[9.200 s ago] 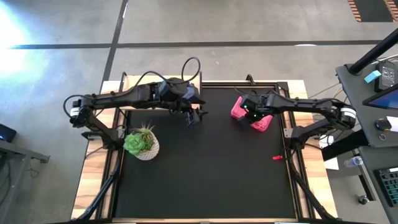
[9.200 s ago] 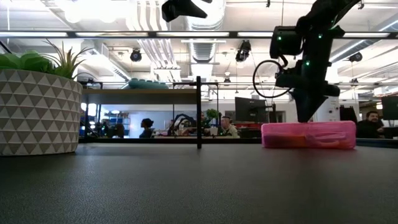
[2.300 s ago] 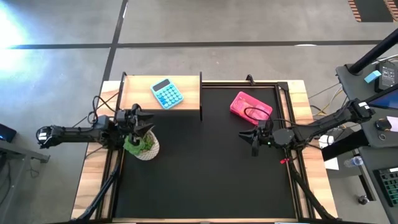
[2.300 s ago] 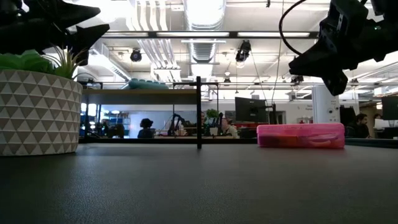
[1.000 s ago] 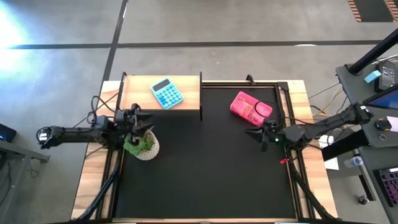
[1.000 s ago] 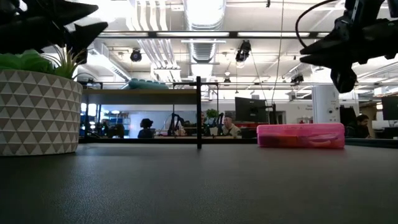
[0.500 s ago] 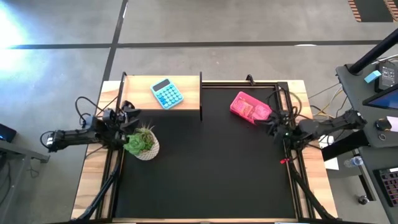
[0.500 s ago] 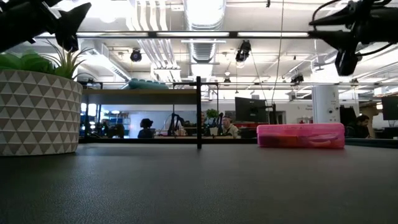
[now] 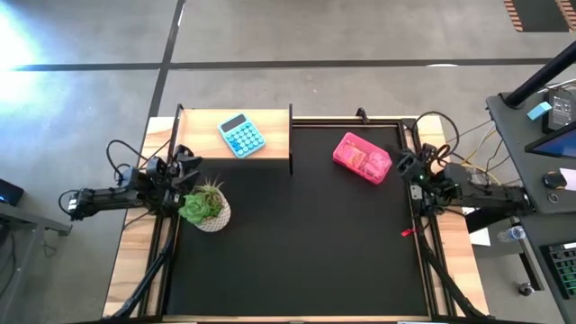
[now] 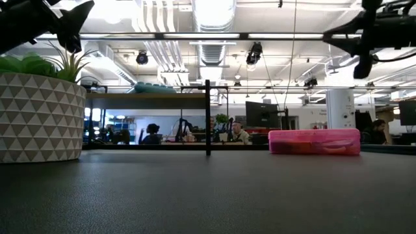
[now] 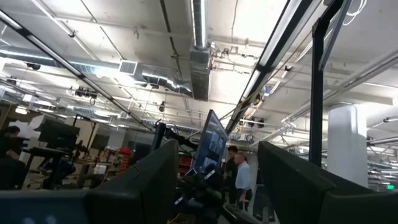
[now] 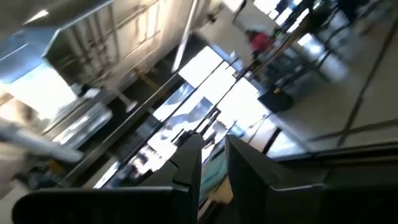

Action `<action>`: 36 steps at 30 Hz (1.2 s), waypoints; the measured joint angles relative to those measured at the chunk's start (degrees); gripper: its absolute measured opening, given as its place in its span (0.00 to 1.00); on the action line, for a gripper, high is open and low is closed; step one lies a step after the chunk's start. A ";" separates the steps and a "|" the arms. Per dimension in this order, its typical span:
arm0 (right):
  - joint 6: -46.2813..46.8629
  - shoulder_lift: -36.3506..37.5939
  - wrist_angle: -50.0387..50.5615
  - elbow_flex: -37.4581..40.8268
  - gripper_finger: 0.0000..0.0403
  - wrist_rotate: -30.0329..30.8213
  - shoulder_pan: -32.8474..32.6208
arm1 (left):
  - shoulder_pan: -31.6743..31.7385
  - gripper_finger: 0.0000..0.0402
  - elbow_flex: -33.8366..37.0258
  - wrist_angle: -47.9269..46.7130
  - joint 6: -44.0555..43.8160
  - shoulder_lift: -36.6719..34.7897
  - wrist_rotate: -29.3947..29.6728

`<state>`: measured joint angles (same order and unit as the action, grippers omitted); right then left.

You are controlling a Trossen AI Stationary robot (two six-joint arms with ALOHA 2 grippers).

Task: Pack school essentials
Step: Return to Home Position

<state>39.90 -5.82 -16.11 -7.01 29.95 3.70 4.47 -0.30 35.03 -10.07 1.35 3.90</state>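
A shut pink pencil case [image 9: 362, 157] lies flat on the black mat [image 9: 297, 261] at the far right; it also shows in the low view [image 10: 314, 141]. A loose blue calculator is in view. My left gripper [image 9: 184, 165] hangs folded back at the table's left edge, beside the potted plant [image 9: 205, 207]. It is open and points up at the ceiling [image 11: 214, 158], with nothing between its fingers. My right gripper [image 9: 402, 165] is drawn back to the right edge, just right of the case. Its fingers [image 12: 213, 155] stand a narrow gap apart on nothing.
A blue calculator [image 9: 241, 134] lies on the wooden board at the far left. A thin black post [image 10: 207, 117] stands at the far edge. A small red thing [image 9: 405, 232] lies by the mat's right edge. The plant's pot [image 10: 40, 117] stands near left.
My right gripper has swung from over the mat toward the table's right and far side, rising and tipping upward, to a place beside the pink case. My left gripper has drawn back a little toward the left edge and tipped upward. The case has not moved.
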 joint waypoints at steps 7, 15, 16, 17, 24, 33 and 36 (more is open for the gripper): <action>-0.01 -0.23 0.00 0.55 0.16 -0.04 12.60 | 0.02 0.51 0.00 -0.01 0.00 0.07 0.00; -0.01 -1.06 0.07 0.71 0.16 -0.12 24.74 | 0.02 0.51 0.00 0.02 0.00 1.57 -0.02; 0.00 -1.06 0.02 0.71 0.16 -0.12 26.00 | 0.02 0.51 0.00 0.04 0.00 1.73 -0.02; 0.00 -1.06 0.01 0.71 0.16 -0.10 27.34 | 0.02 0.51 0.00 0.04 0.00 1.95 -0.02; 0.00 -1.06 0.04 0.71 0.16 -0.12 36.23 | 0.02 0.51 0.00 0.04 0.00 2.93 -0.02; 0.00 -1.01 0.06 0.71 0.16 -0.08 42.45 | 0.02 0.51 0.00 0.04 0.00 3.14 -0.03; 0.00 -1.06 0.04 0.71 0.16 -0.10 42.47 | 0.02 0.51 0.00 0.04 0.00 3.20 -0.03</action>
<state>39.90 -6.87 -16.08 -6.31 29.85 46.17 4.49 -0.30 35.07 -10.07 4.55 3.87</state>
